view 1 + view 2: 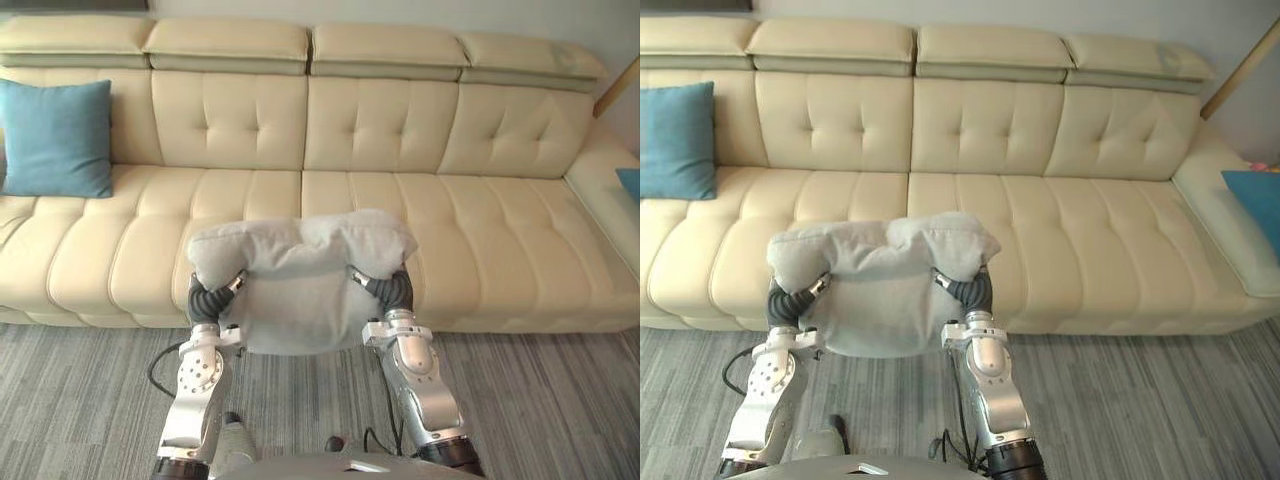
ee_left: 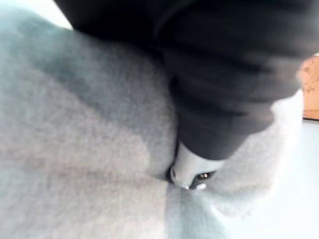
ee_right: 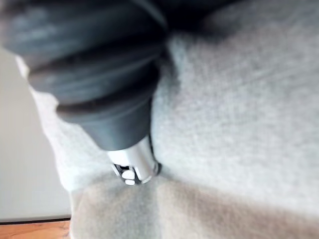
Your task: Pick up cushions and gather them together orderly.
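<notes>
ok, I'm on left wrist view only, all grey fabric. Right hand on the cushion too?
Observer: Yes. The right hand presses the grey cushion from the right, the left hand from the left.
Operator: Where is it versus the sofa?
Observer: Held up in front of the sofa, about mid-length.
Operator: Other cushions?
Observer: A blue cushion leans on the backrest at the left end; a second blue cushion sits at the right end.

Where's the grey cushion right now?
Low centre of the left eye view, the grey cushion is held between left hand and right hand, in front of the sofa.
</notes>
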Available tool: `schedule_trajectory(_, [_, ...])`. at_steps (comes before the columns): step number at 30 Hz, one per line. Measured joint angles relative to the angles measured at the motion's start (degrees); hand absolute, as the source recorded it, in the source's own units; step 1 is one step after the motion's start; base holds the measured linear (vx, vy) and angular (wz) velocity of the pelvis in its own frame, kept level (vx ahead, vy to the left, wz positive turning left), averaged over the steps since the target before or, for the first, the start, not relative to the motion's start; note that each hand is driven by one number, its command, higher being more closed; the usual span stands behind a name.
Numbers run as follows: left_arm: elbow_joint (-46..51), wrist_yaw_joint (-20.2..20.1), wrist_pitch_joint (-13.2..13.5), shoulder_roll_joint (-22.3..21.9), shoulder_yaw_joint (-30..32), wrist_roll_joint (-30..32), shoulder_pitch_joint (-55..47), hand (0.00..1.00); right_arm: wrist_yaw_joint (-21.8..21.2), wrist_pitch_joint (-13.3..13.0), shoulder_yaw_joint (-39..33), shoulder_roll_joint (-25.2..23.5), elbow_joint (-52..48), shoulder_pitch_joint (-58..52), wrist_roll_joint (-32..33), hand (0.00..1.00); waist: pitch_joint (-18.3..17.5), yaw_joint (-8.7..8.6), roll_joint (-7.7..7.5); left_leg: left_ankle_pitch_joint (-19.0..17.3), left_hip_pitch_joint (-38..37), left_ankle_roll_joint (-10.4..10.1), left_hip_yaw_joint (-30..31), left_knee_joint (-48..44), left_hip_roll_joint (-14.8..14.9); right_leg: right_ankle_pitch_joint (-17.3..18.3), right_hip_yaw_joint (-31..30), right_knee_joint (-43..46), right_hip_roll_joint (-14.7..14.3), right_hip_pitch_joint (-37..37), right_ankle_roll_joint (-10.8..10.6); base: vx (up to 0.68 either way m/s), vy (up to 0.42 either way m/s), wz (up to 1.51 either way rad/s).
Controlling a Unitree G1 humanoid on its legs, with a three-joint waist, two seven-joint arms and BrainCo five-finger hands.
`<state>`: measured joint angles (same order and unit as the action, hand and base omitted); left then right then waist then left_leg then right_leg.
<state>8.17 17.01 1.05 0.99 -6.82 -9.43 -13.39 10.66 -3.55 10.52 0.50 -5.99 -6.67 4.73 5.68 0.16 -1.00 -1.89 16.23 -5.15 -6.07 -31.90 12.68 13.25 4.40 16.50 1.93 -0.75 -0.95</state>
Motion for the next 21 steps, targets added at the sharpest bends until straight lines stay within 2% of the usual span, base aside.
schedule_trajectory(3, [0.0, -1.1, 0.0, -0.6, -0.1, -0.1, -2.1, 1.0, -0.1, 0.0, 0.0, 0.2, -0.5, -1.1, 0.3, 1.0, -0.4, 0.0, 1.68, 1.2, 1.9, 1.1, -0.6, -3.7, 0.5, 0.8, -0.7, 0.5, 0.3, 0.3, 0.7, -0.02, 0.052, 0.04])
schedule_trajectory(4, [0.1, -1.2, 0.0, -1.0, 0.1, -0.2, -2.2, 1.0, -0.1, 0.0, 0.0, 0.2, -1.1, -1.1, 0.3, 1.0, -0.4, 0.04, 1.85, 2.0, 2.5, 1.0, -1.2, -4.4, 0.6, 0.7, -1.1, 0.4, 0.5, 0.1, 0.8, 0.01, 0.057, -0.07])
schedule_trajectory(5, [0.1, -1.2, 0.0, -1.2, 0.7, -0.5, -2.3, 1.0, -0.1, 0.0, 0.1, 0.2, -2.1, -1.1, 0.4, 1.0, -0.2, 0.59, 1.72, 1.0, 4.0, 1.3, -2.6, -5.2, 0.6, 0.6, -2.6, 0.1, 0.9, -0.1, 1.0, 0.04, 0.077, -0.2])
schedule_trajectory(6, [0.1, -1.3, 0.0, -1.5, 0.7, -0.5, -2.7, 1.0, -0.1, 0.0, 0.1, 0.2, -2.4, -0.9, 0.5, 1.0, -0.2, 1.11, 1.73, -2.9, 2.8, 1.1, -3.4, -0.5, -0.4, 0.7, -4.0, 0.1, 1.6, -0.1, 0.8, 0.06, 0.092, -0.22])
schedule_trajectory(7, [0.2, -1.4, 0.0, -1.5, 0.7, -0.5, -3.0, 1.0, -0.1, 0.0, 0.1, 0.2, -2.4, -0.8, 0.5, 1.0, -0.3, 1.15, 1.96, -3.7, 2.4, 0.8, -3.4, 2.2, -1.0, 0.9, -4.3, 0.1, 1.9, -0.1, 0.5, 0.1, 0.146, -0.18])
schedule_trajectory(8, [0.2, -1.7, 0.0, -1.7, 0.6, -0.5, -3.5, 1.0, -0.1, 0.0, 0.1, 0.4, -2.4, -0.5, 0.5, 1.0, -0.6, 1.14, 2.4, -3.6, 1.3, 0.5, -3.2, 8.8, -2.3, 1.4, -4.9, 0.4, 2.6, -0.1, -0.4, 0.18, 0.275, -0.3])
schedule_trajectory(9, [0.1, -2.2, 0.1, -1.8, 0.8, -0.5, -4.1, 1.0, -0.1, 0.0, 0.4, 1.1, -2.1, 0.0, 0.5, 1.0, -0.8, 1.63, 3.03, 0.8, -0.7, -1.9, -2.6, 16.5, -3.8, 2.5, -6.3, 1.1, 3.6, -0.1, -2.3, 0.26, 0.329, -0.46])
schedule_trajectory(10, [0.1, -2.3, 0.1, -1.9, 1.1, -0.4, -4.3, 1.0, -0.1, 0.1, 1.2, 1.2, -1.4, 0.7, 0.5, 1.0, -0.7, 1.83, 2.41, 1.2, -3.1, -2.3, -3.8, 17.7, -5.6, 3.0, -7.3, 0.2, 4.9, 0.7, -2.7, 0.26, 0.267, -0.39])
schedule_trajectory(11, [0.2, -2.2, 0.2, -1.9, 1.7, -0.5, -4.1, 1.0, -0.2, 0.1, 1.8, 1.4, -1.5, 0.9, 0.5, 1.0, -0.8, 1.49, 2.26, 0.0, -2.5, -1.9, -3.8, 16.1, -6.0, 2.6, -7.7, -1.3, 5.0, 1.5, -2.0, 0.24, 0.179, -0.21])
schedule_trajectory(14, [0.3, -2.2, 0.7, -1.9, 3.5, -0.4, -3.5, 1.0, -0.3, 0.1, 2.8, 2.1, -0.7, 2.8, 0.5, 1.0, -0.9, 1.78, 2.38, -6.3, 0.6, 2.3, -4.9, 4.5, -5.0, -1.2, -11.2, -6.0, 5.2, 4.6, -4.2, 0.25, 0.24, -0.29])
schedule_trajectory(15, [0.3, -2.2, 0.8, -1.8, 3.5, -0.4, -3.5, 1.0, -0.4, 0.0, 2.8, 2.1, -0.3, 3.1, 0.5, 1.0, -1.1, 1.75, 2.33, -7.1, 0.6, 2.6, -5.0, 3.8, -5.0, -1.6, -11.8, -6.6, 5.2, 4.9, -4.1, 0.25, 0.279, -0.55])
schedule_trajectory(17, [0.3, -2.3, 0.9, -1.5, 3.5, -0.5, -3.1, 1.0, -0.7, 0.0, 2.6, 2.2, 2.2, 5.0, 0.5, 1.0, -2.4, 1.63, 0.8, -9.5, 0.8, 3.3, -7.9, 4.3, -6.0, -3.6, -14.2, -8.9, 7.0, 3.8, -4.5, 0.22, 0.256, -0.54])
schedule_trajectory(19, [0.3, -2.3, 0.9, -1.4, 3.4, -0.5, -2.8, 1.0, -1.0, -0.1, 2.2, 2.3, 3.8, 6.2, 0.5, 1.0, -3.2, 1.72, -0.19, -11.7, 1.7, 3.5, -9.9, 3.5, -6.8, -3.9, -15.4, -10.0, 8.7, 2.6, -4.8, 0.16, 0.188, -0.47])
schedule_trajectory(21, [0.0, -2.3, 0.8, -1.5, 3.3, -0.5, -2.4, 1.0, -1.8, -0.2, 1.5, 2.3, 5.5, 6.7, 0.6, 1.0, -3.3, 1.61, -0.24, -13.3, 2.1, 5.4, -11.9, 2.0, -7.6, -4.7, -16.1, -10.7, 10.6, 1.8, -6.3, 0.18, 0.185, -0.37])
